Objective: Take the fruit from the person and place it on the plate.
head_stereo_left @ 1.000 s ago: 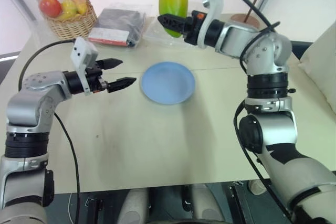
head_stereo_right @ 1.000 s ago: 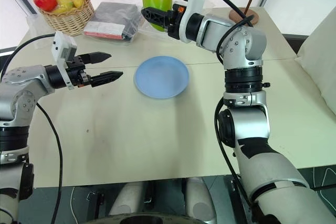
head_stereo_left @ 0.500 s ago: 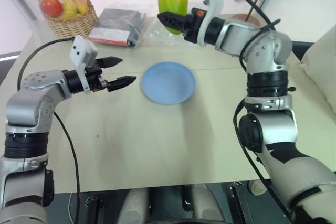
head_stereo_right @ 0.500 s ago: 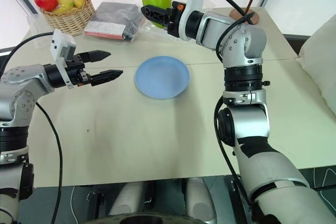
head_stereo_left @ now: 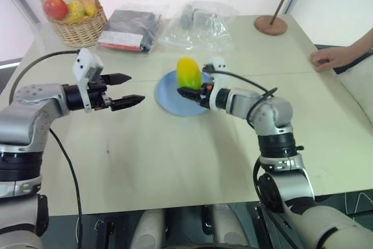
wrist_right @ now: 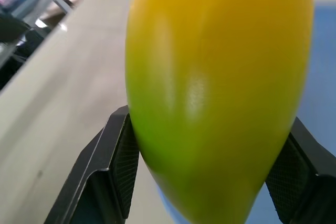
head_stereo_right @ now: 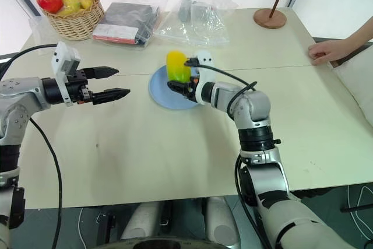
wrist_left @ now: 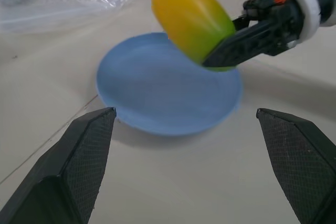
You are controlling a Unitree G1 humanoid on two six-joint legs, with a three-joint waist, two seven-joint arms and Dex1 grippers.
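In the left eye view, the mango [head_stereo_left: 188,72] stands upright just above the middle of the frame, over the blue plate [head_stereo_left: 169,94]. The right gripper [head_stereo_left: 187,93] pinches its lower end, fingers closed on the fruit. The plate lies well in from every table [head_stereo_left: 175,155] edge, with bare tabletop filling the lower half of the frame. The left gripper [head_stereo_left: 127,90] hovers at middle left, just beside the plate's left rim, its two fingers spread apart and holding nothing.

In the right eye view, a wicker basket [head_stereo_right: 74,18] sits at the upper left corner of the table, a dark packet [head_stereo_right: 125,20] and a clear plastic bag [head_stereo_right: 198,16] along the top edge, and a round wooden base [head_stereo_right: 270,18] at upper right. The person's hand [head_stereo_right: 327,51] rests on the table's right edge, well apart from the plate.

In the left wrist view, the mango hangs tilted over the far part of the plate, and whether it touches the plate cannot be told. The plate's near rim is clear, with open table in front.

In the right wrist view, black fingers [wrist_right: 115,156] press both sides of the mango.
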